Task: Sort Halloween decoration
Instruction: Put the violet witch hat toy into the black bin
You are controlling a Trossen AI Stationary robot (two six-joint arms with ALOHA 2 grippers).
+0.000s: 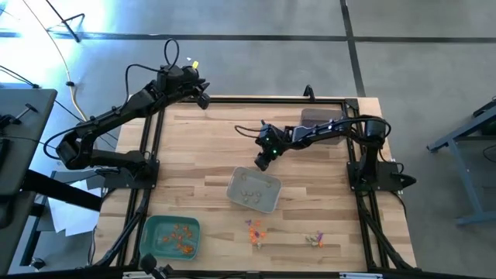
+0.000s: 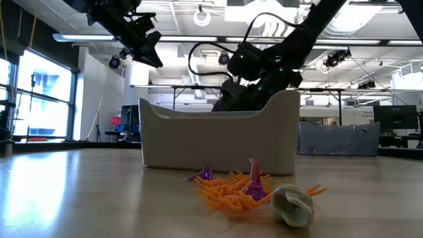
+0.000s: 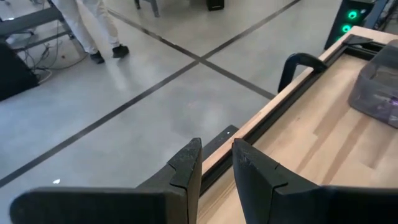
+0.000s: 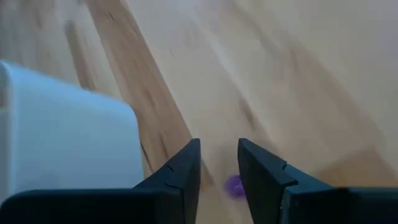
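Note:
Halloween decoration lies near the table's front edge: an orange and purple cluster (image 1: pixel 256 231) (image 2: pixel 232 188), a pale piece (image 2: pixel 293 205) and a small group (image 1: pixel 314 240). My right gripper (image 1: pixel 262 163) (image 4: pixel 217 155) hangs open, slanting down, just beyond the far left corner of the grey tray (image 1: pixel 253 190) (image 4: pixel 62 143). A tiny purple trinket (image 4: pixel 234 185) shows in the gap beside one finger. My left gripper (image 1: pixel 203 97) (image 3: pixel 216 155) waits open and empty, raised over the table's far left corner. My right gripper has the purple trinket (image 4: pixel 234 185) showing in the gap between its fingers. The trinket does not fill the gap. I cannot tell whether either finger touches it or whether it lies on the wood below.
A green tray (image 1: pixel 172 236) with orange pieces sits at the near left. A dark tray (image 1: pixel 318 124) (image 3: pixel 376 87) stands at the far right. The grey tray holds a few pale pieces. A black frame (image 1: pixel 271 99) rims the table. A person's legs (image 3: pixel 87 31) show on the floor beyond.

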